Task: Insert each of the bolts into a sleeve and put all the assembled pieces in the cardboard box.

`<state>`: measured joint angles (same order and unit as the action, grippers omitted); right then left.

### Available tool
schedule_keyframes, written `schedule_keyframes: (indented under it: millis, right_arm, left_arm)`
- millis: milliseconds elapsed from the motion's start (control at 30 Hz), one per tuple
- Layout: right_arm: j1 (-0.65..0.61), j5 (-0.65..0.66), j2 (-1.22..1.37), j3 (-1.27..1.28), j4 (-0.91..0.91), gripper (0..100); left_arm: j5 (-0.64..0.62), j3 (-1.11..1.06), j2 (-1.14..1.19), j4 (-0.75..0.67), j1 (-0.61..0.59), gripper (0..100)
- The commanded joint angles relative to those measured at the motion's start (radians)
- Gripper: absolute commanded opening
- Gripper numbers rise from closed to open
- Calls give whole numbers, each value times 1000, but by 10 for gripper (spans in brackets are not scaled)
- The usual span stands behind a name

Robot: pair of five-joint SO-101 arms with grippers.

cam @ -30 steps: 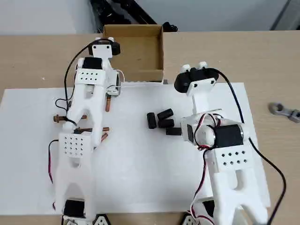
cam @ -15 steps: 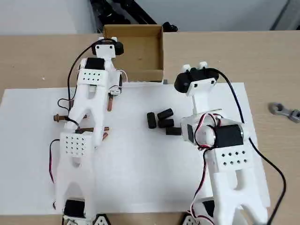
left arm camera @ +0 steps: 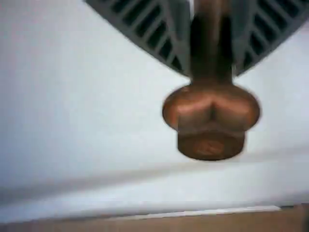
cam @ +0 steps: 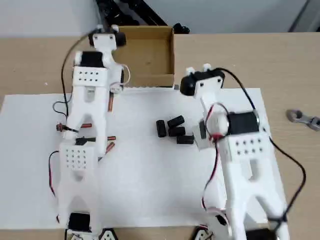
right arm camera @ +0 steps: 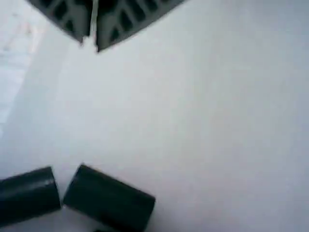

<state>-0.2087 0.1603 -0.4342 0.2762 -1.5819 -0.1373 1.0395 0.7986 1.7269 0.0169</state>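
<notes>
Left wrist cam: bolt [left arm camera: 210,121] blurred, shank's far end cut off at frame edge. Right wrist cam: one sleeve [right arm camera: 26,195] clipped by edge. High view: loose bolts [cam: 112,137] partly hidden under left arm [cam: 77,155].

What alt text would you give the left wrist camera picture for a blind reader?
A copper-coloured bolt is clamped by its shank in the left gripper, its flanged head sticking out beyond. Behind lie a white sheet and a strip of wooden table.

so the bolt [left arm camera: 210,121] is coppery brown; sleeves [cam: 161,128] plain black; cardboard box [cam: 150,55] tan-brown; sheet [cam: 150,175] white over a light wood-grain table [cam: 290,60]; arms [cam: 80,165] white with perforated dot panels
</notes>
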Motion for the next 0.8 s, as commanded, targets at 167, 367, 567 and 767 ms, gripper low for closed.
schedule_keyframes:
  millis: [167, 367, 567, 767]
  right_arm:
    - [-4, -2, 249, -275, -44, 8]
    - [-104, -141, 358, -319, -25, 9]
    - [-231, -287, 458, -321, 51, 53]
    - [-268, -319, 524, -321, 136, 52]
  left_arm:
    - [5, -323, -470, 26, -9, 6]
    - [35, -565, -752, 25, -8, 6]
    - [54, -817, -979, 25, -12, 6]
    - [64, -1026, -1158, -28, -68, 6]
